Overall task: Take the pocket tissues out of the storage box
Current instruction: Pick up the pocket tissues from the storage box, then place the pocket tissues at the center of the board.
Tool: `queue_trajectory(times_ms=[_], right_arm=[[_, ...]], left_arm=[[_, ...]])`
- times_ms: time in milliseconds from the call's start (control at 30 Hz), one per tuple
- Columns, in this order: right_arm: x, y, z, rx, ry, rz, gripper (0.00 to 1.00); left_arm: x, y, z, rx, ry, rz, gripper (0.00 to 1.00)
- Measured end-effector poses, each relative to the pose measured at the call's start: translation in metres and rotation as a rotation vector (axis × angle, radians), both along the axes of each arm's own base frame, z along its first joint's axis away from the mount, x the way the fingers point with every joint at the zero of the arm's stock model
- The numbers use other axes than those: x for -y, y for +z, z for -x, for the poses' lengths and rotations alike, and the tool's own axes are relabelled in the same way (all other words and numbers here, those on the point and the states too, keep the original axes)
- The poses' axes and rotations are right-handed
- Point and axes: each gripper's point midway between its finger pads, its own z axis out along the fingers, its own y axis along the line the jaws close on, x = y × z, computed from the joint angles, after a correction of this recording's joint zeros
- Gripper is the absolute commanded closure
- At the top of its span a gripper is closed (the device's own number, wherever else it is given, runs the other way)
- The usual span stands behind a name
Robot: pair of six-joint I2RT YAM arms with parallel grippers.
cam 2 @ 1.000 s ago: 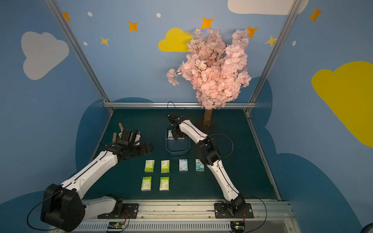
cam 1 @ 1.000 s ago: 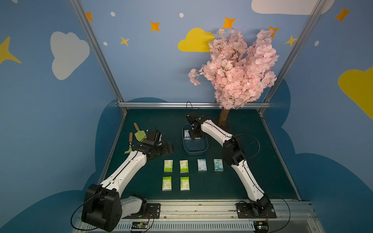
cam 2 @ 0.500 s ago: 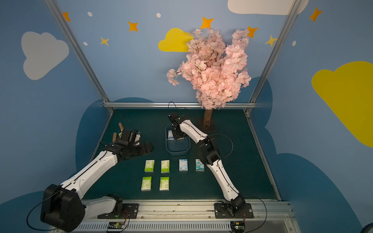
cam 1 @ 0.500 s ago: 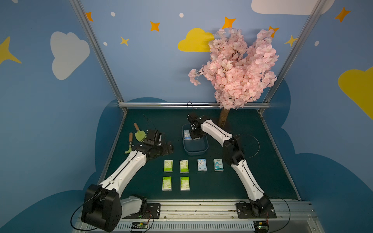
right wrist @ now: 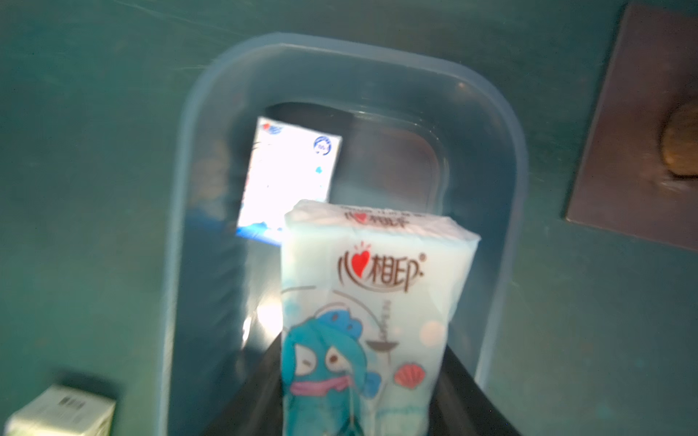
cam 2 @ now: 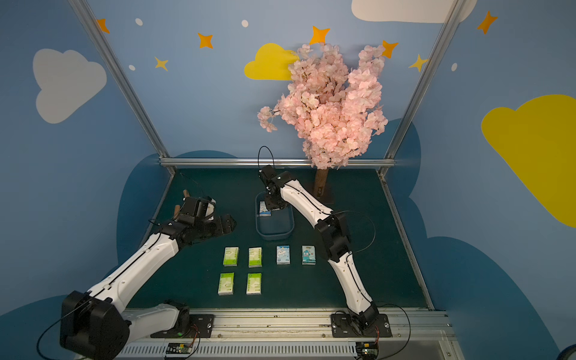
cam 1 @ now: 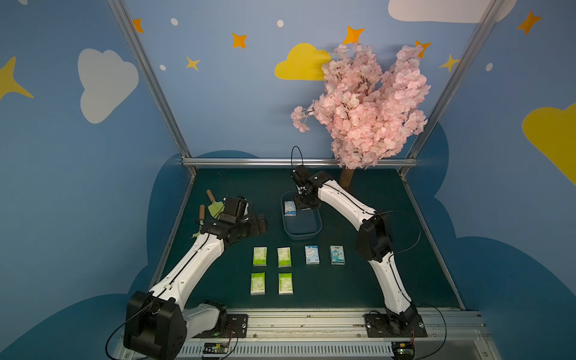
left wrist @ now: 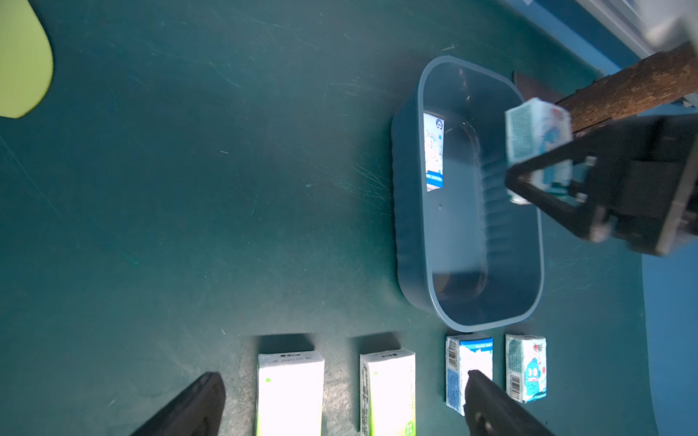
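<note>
Nearest me, six pocket tissues [cam 1: 285, 283] lie flat on the bench [cam 1: 358, 290]: two green in front, then two green and two blue in a row behind. The bare patch in front of the blue pair looks to me like the place for the next one.

Beyond that row sits the storage box [cam 1: 301, 238]. My right pincer [cam 1: 304, 205] hangs over its far end, clamped on a blue packet [right wrist: 362, 309] held above the box, its long axis lying across my fingers. So the drop spot lies back toward me, past the box's near rim.

One packet [cam 1: 290, 208] lies inside by the left wall, lengthwise with the box. My left pincer [cam 1: 261, 223], fingers wide apart and empty, hovers left of the box. I judge it farther from that packet than my right.
</note>
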Motion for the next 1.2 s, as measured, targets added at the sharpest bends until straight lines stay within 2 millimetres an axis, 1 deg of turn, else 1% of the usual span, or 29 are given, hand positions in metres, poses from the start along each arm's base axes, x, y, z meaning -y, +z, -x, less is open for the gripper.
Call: queue_trajectory(times_ms=[67,133,233,367,500,667,767,933,1100,1200], right_arm=[[0.0,0.014,0.014,0.004,0.005,-0.01,0.5],[0.001,0.024,0.033,-0.002,0.012,-0.012,0.5],[0.002,0.032,0.063,-0.019,0.02,-0.011,0.5],[0.008,0.036,0.103,-0.044,0.019,-0.004,0.5],[0.021,0.036,0.142,-0.076,-0.001,0.01,0.5],[0.043,0.028,0.183,-0.122,-0.044,0.034,0.5],[0.052,0.016,0.204,-0.162,-0.063,0.062,0.5],[0.051,-0.007,0.236,-0.245,-0.06,0.102,0.5],[0.041,-0.023,0.259,-0.322,-0.044,0.118,0.51],[0.039,-0.034,0.273,-0.373,-0.037,0.139,0.51]], left_arm=[[0.0,0.003,0.0,0.01,0.001,0.003,0.0],[0.0,0.005,0.0,0.016,0.001,0.005,0.0],[0.0,0.005,0.0,0.016,-0.001,0.008,0.0],[0.001,0.005,0.0,0.016,-0.008,0.01,0.0],[0.002,0.005,0.001,0.02,-0.023,0.004,0.0],[0.002,0.005,0.001,0.025,-0.04,-0.005,0.0],[0.003,0.004,0.001,0.024,-0.046,-0.007,0.0],[0.003,0.001,0.0,0.015,-0.05,-0.011,0.0],[0.003,-0.002,0.0,0.008,-0.052,-0.014,0.0],[0.003,-0.002,0.0,0.007,-0.052,-0.016,0.0]])
